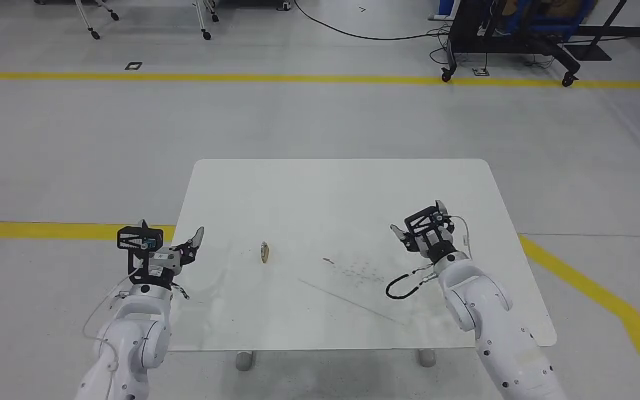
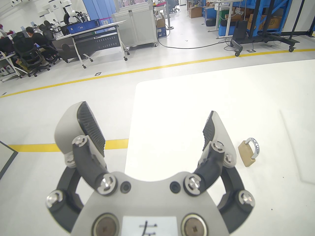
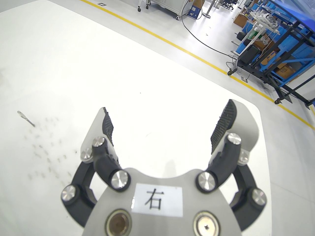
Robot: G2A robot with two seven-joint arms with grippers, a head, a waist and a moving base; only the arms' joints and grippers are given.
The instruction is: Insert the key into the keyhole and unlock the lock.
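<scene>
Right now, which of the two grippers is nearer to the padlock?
The left gripper: the padlock lies on the table near its open fingers, while the right gripper is across the table, closer to the key.

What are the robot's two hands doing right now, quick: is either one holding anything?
Left hand: open, holding nothing.
Right hand: open, holding nothing.
</scene>
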